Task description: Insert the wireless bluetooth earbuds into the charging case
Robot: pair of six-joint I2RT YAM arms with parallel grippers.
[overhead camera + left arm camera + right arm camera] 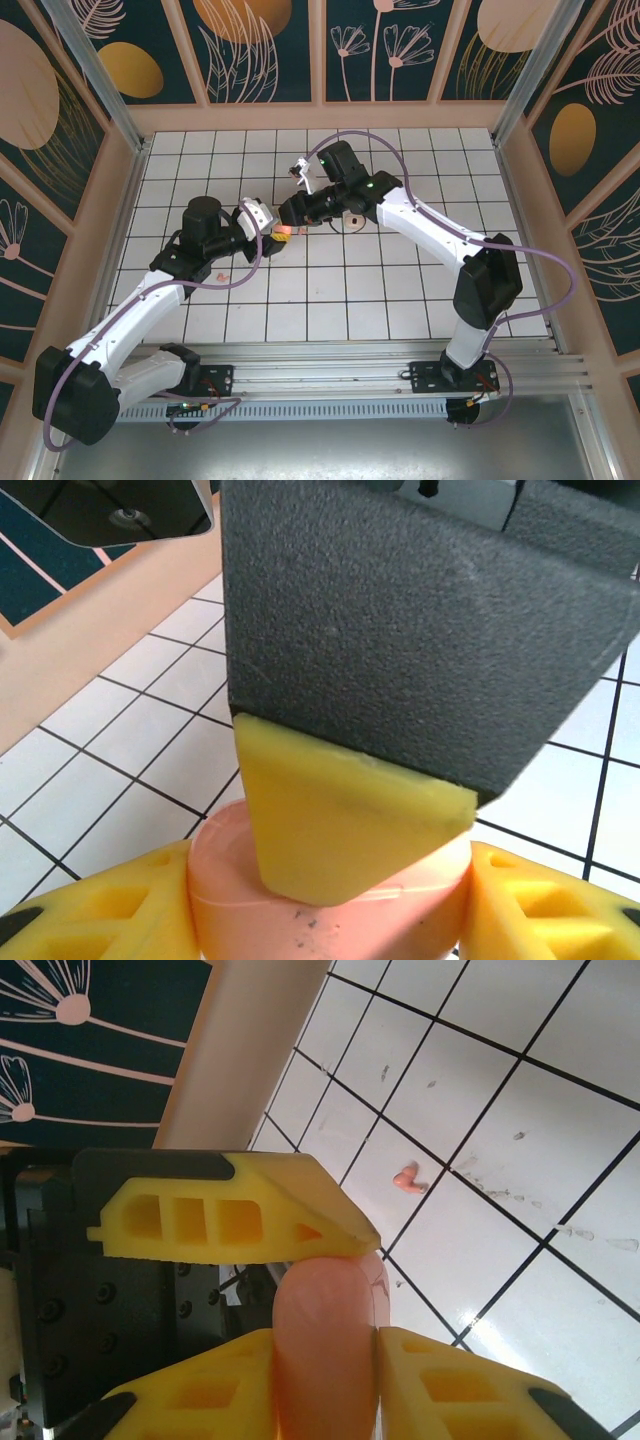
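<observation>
The salmon-pink charging case [330, 925] sits between my left gripper's [325, 905] two yellow fingers, which are shut on its sides. One yellow pad of my right gripper presses on the case from above in that view. In the right wrist view the case [320, 1360] is clamped between the right gripper's [325, 1380] fingers, with a left finger [230, 1220] lying across its top. From above, the left gripper [268, 238] and the right gripper [290, 214] meet at the case [283, 232]. A seam runs round the case; its inside is hidden. One tiny pink earbud [405, 1178] lies on the tiles beyond it.
Small pink pieces [222, 272] lie on the white tiled floor [400, 290] by the left forearm. A beige oval [352, 222] lies under the right wrist. Wooden walls [320, 118] ring the floor, except at the front edge, where a metal rail runs.
</observation>
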